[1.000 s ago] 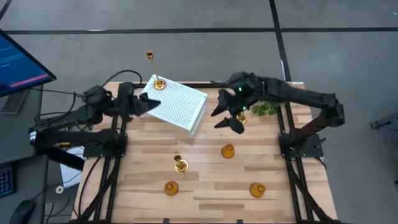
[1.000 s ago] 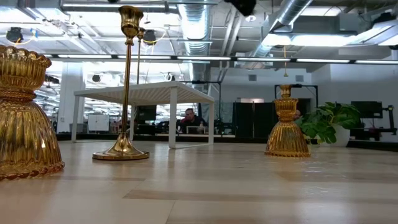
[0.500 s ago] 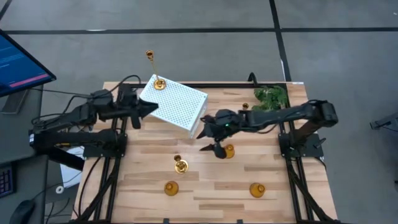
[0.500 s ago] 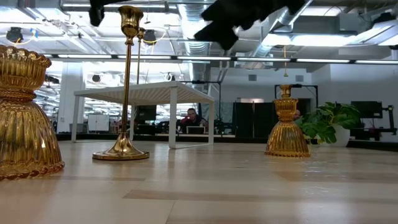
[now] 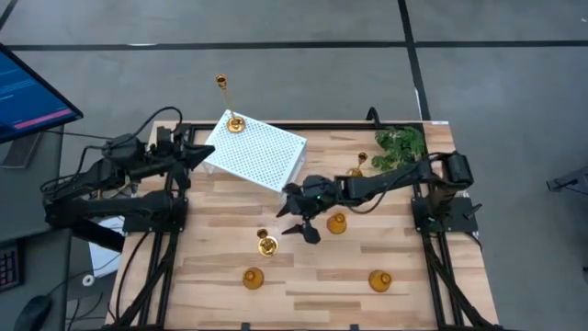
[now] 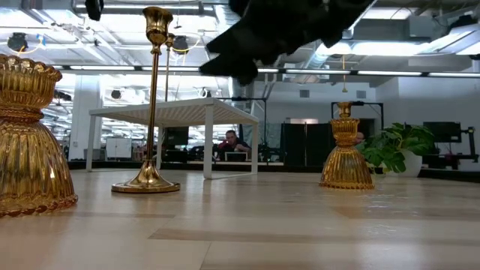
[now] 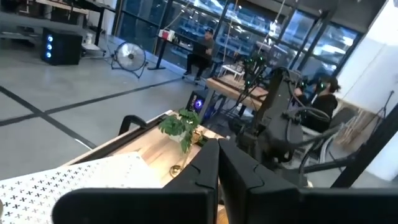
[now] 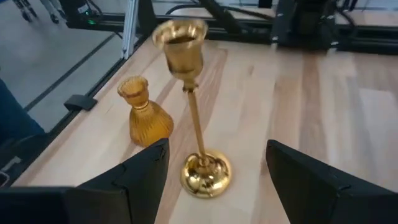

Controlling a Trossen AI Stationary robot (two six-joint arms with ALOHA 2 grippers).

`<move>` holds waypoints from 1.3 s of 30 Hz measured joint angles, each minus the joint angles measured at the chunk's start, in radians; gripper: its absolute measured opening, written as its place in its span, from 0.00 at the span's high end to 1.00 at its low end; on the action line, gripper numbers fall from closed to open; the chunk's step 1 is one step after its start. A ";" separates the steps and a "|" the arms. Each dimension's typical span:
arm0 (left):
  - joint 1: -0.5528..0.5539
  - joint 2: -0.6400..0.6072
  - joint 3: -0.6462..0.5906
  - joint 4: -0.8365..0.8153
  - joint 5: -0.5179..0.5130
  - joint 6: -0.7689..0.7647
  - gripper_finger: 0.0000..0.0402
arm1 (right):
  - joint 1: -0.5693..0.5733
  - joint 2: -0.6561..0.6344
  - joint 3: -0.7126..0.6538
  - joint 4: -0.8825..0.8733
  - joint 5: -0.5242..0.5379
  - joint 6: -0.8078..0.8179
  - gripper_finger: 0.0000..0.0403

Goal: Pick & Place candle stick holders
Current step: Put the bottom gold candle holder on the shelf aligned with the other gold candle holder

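The right hand (image 5: 300,224) hangs wide open and empty above the surface (image 5: 404,299), fingers still short of the tall-stemmed candle stick holder (image 8: 198,124) at its one to two o'clock, apparently lining up a grasp, while the left hand (image 5: 195,156), closed and empty, waits at the white perforated stand (image 5: 266,152).

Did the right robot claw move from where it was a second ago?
Yes. The right gripper has swung away from the plant, past the white perforated stand, toward the tall candle stick holder.
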 joint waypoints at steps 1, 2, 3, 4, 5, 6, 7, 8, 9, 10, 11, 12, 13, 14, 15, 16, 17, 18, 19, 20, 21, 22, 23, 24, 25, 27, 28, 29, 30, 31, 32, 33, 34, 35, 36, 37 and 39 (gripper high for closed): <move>0.000 0.000 0.000 -0.004 0.002 0.008 0.98 | 0.006 0.017 0.001 0.026 0.000 0.005 0.36; 0.000 0.000 0.000 -0.016 0.002 0.015 0.98 | 0.012 0.036 0.011 0.040 0.000 0.005 0.36; 0.000 -0.001 0.000 -0.034 0.002 0.022 0.98 | 0.019 0.055 0.030 0.054 0.000 0.005 0.36; 0.000 -0.002 0.000 -0.052 0.002 0.029 0.98 | 0.025 0.071 0.045 0.054 0.002 0.005 0.36; 0.000 -0.002 0.000 -0.069 0.002 0.036 0.99 | 0.031 0.086 0.061 0.049 0.002 0.005 0.36; 0.000 -0.002 0.000 -0.085 0.002 0.045 0.99 | 0.036 0.108 0.084 0.050 0.003 0.006 0.36; 0.000 -0.001 0.000 -0.101 0.002 0.054 0.99 | 0.040 0.127 0.104 0.052 0.002 0.009 0.36; 0.000 0.000 0.000 -0.109 0.002 0.063 0.99 | 0.043 0.139 0.118 0.050 0.002 0.013 0.36; 0.000 0.000 -0.003 -0.109 0.003 0.074 0.99 | 0.044 0.150 0.132 0.045 0.000 0.013 0.36; 0.000 0.000 -0.007 -0.107 0.003 0.082 0.98 | 0.046 0.162 0.149 0.047 -0.001 0.013 0.36; 0.000 0.000 -0.013 -0.107 0.003 0.087 0.98 | 0.048 0.175 0.163 0.055 -0.001 0.013 0.36; 0.000 -0.001 -0.021 -0.107 0.003 0.088 0.98 | 0.048 0.181 0.169 0.055 -0.001 0.015 0.36; 0.000 -0.002 -0.030 -0.106 0.003 0.087 0.98 | 0.048 0.191 0.174 0.047 -0.001 0.016 0.36; 0.000 -0.002 -0.040 -0.102 0.003 0.085 0.99 | 0.048 0.205 0.184 0.050 -0.001 0.016 0.36; 0.000 -0.002 -0.052 -0.101 0.003 0.082 0.99 | 0.048 0.213 0.188 0.049 0.000 0.016 0.36; 0.000 -0.002 -0.066 -0.102 0.011 0.082 0.99 | 0.048 0.214 0.188 0.040 -0.001 0.016 0.36; 0.000 -0.001 -0.079 -0.104 0.021 0.081 0.99 | 0.048 0.214 0.188 0.043 0.000 0.016 0.36; 0.000 -0.006 -0.090 -0.104 0.025 0.078 0.99 | 0.048 0.213 0.189 0.048 0.003 0.016 0.36; 0.000 -0.008 -0.099 -0.100 0.025 0.076 0.99 | 0.048 0.211 0.190 0.049 0.012 0.015 0.36; 0.000 -0.009 -0.108 -0.096 0.026 0.074 0.98 | 0.048 0.211 0.190 0.046 0.024 0.015 0.36; 0.000 -0.016 -0.118 -0.095 0.026 0.071 0.98 | 0.048 0.211 0.189 0.042 0.026 0.015 0.36; 0.000 -0.020 -0.130 -0.091 0.026 0.063 0.98 | 0.048 0.211 0.188 0.038 0.027 0.015 0.36; 0.000 -0.024 -0.144 -0.079 0.026 0.056 0.98 | 0.048 0.211 0.188 0.040 0.027 0.015 0.36; 0.000 -0.032 -0.157 -0.068 0.026 0.049 0.98 | 0.048 0.211 0.188 0.041 0.026 0.015 0.36; 0.000 -0.038 -0.168 -0.056 0.025 0.041 0.99 | 0.048 0.211 0.188 0.040 0.026 0.015 0.36; 0.000 -0.055 -0.187 -0.035 0.027 0.028 0.99 | 0.051 0.211 0.188 0.035 0.027 0.014 0.36; 0.000 -0.063 -0.196 -0.029 0.031 0.026 0.99 | 0.053 0.211 0.188 0.039 0.027 0.012 0.36; 0.000 -0.074 -0.205 -0.023 0.036 0.025 0.99 | 0.054 0.211 0.188 0.049 0.026 0.012 0.36; 0.000 -0.085 -0.215 -0.020 0.037 0.021 0.99 | 0.055 0.211 0.188 0.061 0.026 0.012 0.36; 0.000 -0.097 -0.224 -0.020 0.038 0.011 0.98 | 0.056 0.211 0.188 0.066 0.026 0.012 0.36; 0.000 -0.111 -0.233 -0.019 0.040 0.002 0.98 | 0.056 0.211 0.188 0.066 0.026 0.010 0.37; 0.000 -0.124 -0.241 -0.019 0.039 -0.003 0.98 | 0.056 0.211 0.188 0.063 0.026 0.007 0.38; 0.000 -0.138 -0.250 -0.015 0.039 -0.006 0.98 | 0.055 0.211 0.188 0.061 0.026 0.007 0.39; 0.000 -0.150 -0.256 -0.013 0.039 -0.008 0.99 | 0.055 0.211 0.188 0.061 0.026 0.007 0.40; 0.000 -0.161 -0.263 -0.004 0.039 -0.009 0.99 | 0.054 0.211 0.188 0.061 0.027 0.005 0.42; 0.000 -0.171 -0.267 -0.002 0.034 -0.012 0.99 | 0.054 0.211 0.188 0.061 0.026 0.002 0.44; 0.000 -0.186 -0.277 0.002 0.018 -0.020 0.99 | 0.055 0.211 0.188 0.061 0.026 -0.006 0.47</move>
